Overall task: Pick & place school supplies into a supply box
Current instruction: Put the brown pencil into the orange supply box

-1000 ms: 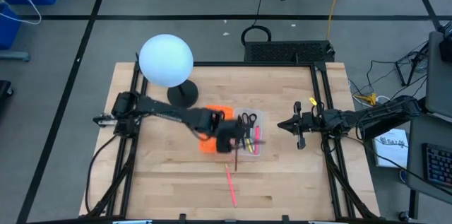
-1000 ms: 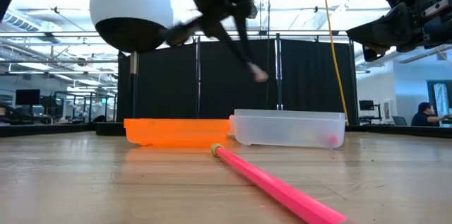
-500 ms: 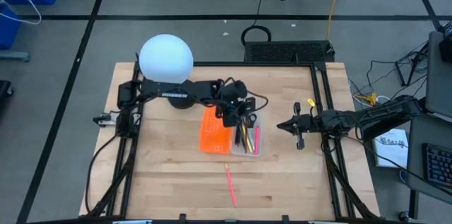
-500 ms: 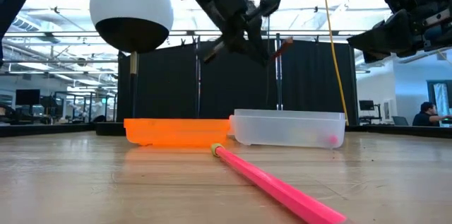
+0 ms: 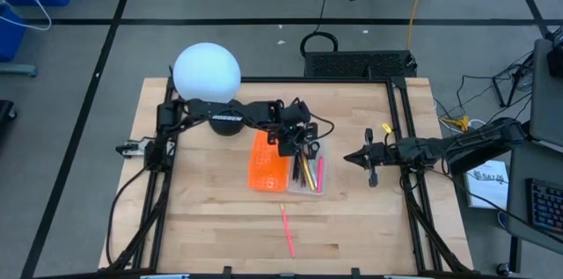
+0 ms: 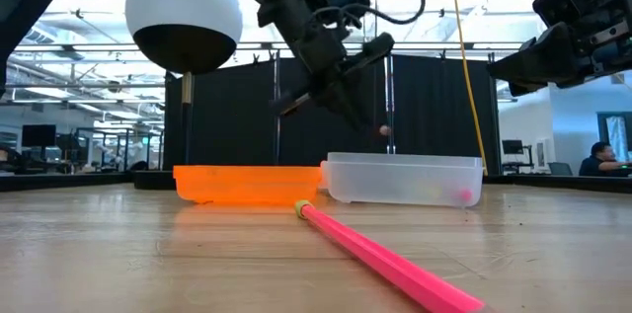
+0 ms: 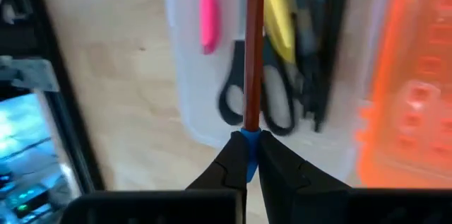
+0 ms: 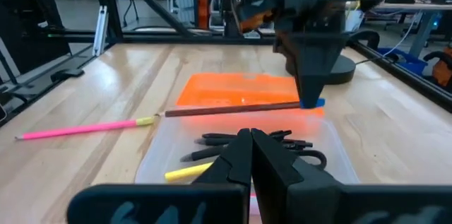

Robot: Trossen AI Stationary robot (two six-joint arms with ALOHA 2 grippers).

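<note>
In the middle of the high view, the left gripper [image 5: 296,136] is seen above the top end of the small clear plastic supply box [image 5: 320,150]. Its two dark fingers [image 7: 229,167] are pinched tight on the blue end of a thin red-brown pencil [image 7: 253,47]. The pencil is held up in the air, not yet in the box. In the left wrist view, it is pointed along the box, over what lies inside.

Inside the box, small metal scissors with black handles [image 7: 248,105], a yellow pen [image 7: 277,13], a pink pen [image 7: 207,5] and some dark pens [image 7: 319,40] are seen. They lie side by side.

A flat orange plastic panel with little holes [image 5: 267,165] is joined to the left side of the box.

A long pink pencil [image 5: 287,230] is left on the wooden table [image 5: 202,217], below the box in the high view and apart from it.

The right gripper [image 5: 350,157] is kept in the air at the right of the box, well apart from it. Its fingers are shut and nothing is held.

A white ball lamp on a black stand [image 5: 207,75] is seen at the upper left of the table.
</note>
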